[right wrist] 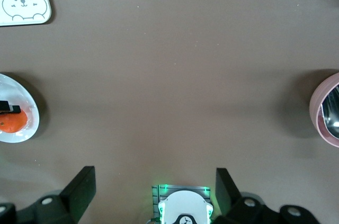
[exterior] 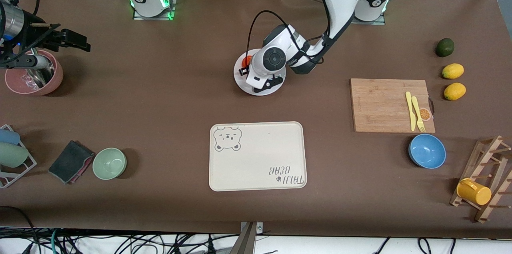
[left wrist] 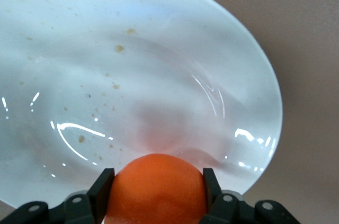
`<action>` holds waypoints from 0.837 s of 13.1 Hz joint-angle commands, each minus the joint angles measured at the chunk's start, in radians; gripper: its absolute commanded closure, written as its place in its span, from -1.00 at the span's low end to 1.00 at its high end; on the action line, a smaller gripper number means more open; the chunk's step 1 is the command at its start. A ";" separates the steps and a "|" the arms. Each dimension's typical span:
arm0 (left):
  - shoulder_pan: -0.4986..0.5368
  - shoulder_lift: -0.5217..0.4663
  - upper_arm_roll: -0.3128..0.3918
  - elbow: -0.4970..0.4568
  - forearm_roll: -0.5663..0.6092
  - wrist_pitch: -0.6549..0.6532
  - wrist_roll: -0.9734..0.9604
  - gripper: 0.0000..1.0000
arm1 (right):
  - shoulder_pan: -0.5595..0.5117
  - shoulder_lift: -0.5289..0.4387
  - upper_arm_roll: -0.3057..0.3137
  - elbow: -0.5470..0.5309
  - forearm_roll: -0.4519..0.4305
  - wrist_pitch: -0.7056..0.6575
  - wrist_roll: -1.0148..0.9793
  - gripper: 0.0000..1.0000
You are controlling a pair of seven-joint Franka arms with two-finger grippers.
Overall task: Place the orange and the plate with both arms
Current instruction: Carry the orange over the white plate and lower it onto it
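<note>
The white plate (exterior: pixel 256 90) lies mid-table, farther from the front camera than the cream tray. My left gripper (exterior: pixel 245 65) hangs over the part of the plate toward the right arm's end and is shut on the orange (exterior: pixel 247 61). In the left wrist view the orange (left wrist: pixel 156 187) sits between both black pads (left wrist: pixel 103 189) just above the speckled plate (left wrist: pixel 159 49); whether it touches the plate I cannot tell. My right gripper (exterior: pixel 82 43) waits open and empty beside the pink bowl; its wrist view shows wide-spread fingers (right wrist: pixel 79 189), the distant plate (right wrist: pixel 18 94) and the orange (right wrist: pixel 11 122).
A cream bear tray (exterior: pixel 256 156) lies nearer the front camera. A cutting board (exterior: pixel 380 106) with yellow cutlery, a blue bowl (exterior: pixel 427 151), two lemons (exterior: pixel 453 71) and a cup rack (exterior: pixel 480 182) are toward the left arm's end. A pink bowl (exterior: pixel 34 82), a green bowl (exterior: pixel 109 163) and a dark cloth (exterior: pixel 70 161) are toward the right arm's end.
</note>
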 commanded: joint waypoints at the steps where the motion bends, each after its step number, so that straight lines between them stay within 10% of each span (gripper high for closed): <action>1: -0.005 -0.003 0.013 -0.021 -0.012 0.023 -0.004 0.58 | -0.004 -0.003 0.000 0.006 0.016 -0.014 -0.009 -1.00; 5: 0.005 0.000 0.019 -0.023 -0.012 0.020 0.006 0.57 | -0.004 -0.005 -0.002 0.003 0.016 -0.034 -0.010 -1.00; 6: 0.007 0.003 0.020 -0.023 -0.012 0.015 0.005 0.13 | -0.004 -0.005 -0.002 0.003 0.016 -0.044 -0.010 -1.00; 7: 0.008 0.003 0.021 -0.023 -0.014 0.011 -0.003 -0.72 | -0.004 -0.003 -0.002 0.004 0.016 -0.040 -0.010 -1.00; 8: 0.011 0.002 0.023 -0.018 -0.014 0.009 -0.004 -1.00 | -0.004 -0.003 0.000 0.004 0.016 -0.042 -0.010 -1.00; 11: 0.065 -0.024 0.021 0.025 -0.014 -0.087 -0.003 -1.00 | -0.004 -0.003 0.000 0.003 0.016 -0.045 -0.010 -1.00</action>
